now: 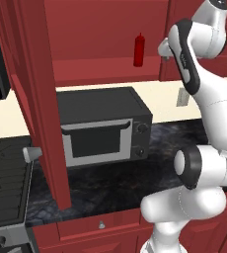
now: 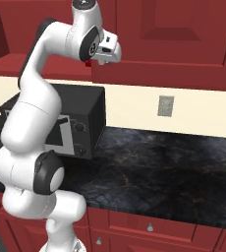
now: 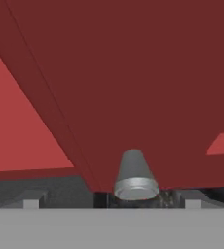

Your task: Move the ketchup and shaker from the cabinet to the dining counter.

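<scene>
The ketchup [image 1: 139,49] stands upright on the cabinet [image 1: 105,29] shelf in the upper middle of the left base view, above the microwave [image 1: 103,127]. The microwave sits on the counter [image 1: 155,168] at centre. The open cabinet door [image 1: 36,99] hangs at left, before the microwave.

The arm [image 1: 204,123] is built of glossy white, rounded shell segments with bulbous elbows. Dark grey-black joint caps and bands mark each pivot: a round black disc at the lower joint, a curved black strip toward 12 o'clock. The white hand [image 2: 107,49] carries small dark details.
</scene>
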Controlling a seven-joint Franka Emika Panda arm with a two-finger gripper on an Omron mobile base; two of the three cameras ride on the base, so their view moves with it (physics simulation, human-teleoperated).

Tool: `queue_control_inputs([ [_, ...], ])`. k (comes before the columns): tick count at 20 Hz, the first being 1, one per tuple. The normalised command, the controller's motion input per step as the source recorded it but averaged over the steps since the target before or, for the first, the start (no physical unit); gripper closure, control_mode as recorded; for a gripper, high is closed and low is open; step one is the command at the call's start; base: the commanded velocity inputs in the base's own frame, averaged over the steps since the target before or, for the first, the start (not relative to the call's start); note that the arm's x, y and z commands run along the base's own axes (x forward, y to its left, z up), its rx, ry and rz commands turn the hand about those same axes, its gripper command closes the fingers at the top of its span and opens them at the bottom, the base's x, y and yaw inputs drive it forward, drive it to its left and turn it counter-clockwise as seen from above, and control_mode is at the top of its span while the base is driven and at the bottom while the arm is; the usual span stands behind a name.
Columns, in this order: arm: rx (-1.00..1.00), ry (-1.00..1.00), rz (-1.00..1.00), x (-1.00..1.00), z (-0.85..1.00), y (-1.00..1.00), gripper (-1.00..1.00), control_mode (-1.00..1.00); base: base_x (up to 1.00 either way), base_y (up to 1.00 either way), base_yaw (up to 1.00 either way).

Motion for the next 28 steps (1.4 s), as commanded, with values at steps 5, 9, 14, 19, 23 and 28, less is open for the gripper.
queue_control_inputs([
  [5, 0.0, 0.0, 0.01, 0.39, -0.04, -0.02, -1.0, -1.0, 0.0, 0.0, 0.0],
  [9, 0.0, 0.0, 0.01, 0.38, -0.05, -0.04, -1.0, -1.0, 0.0, 0.0, 0.0],
  [14, 0.0, 0.0, 0.02, 0.34, -0.09, -0.02, 1.0, -1.0, 0.0, 0.0, 0.0],
  [19, 0.0, 0.0, 0.02, 0.3, -0.1, 0.0, 1.0, -1.0, 0.0, 0.0, 0.0],
  [23, 0.0, 0.0, 0.02, 0.17, -0.06, -0.1, 1.0, -1.0, 0.0, 0.0, 0.0],
  [28, 0.0, 0.0, 0.03, 0.03, -0.07, -0.17, 1.0, -1.0, 0.0, 0.0, 0.0],
])
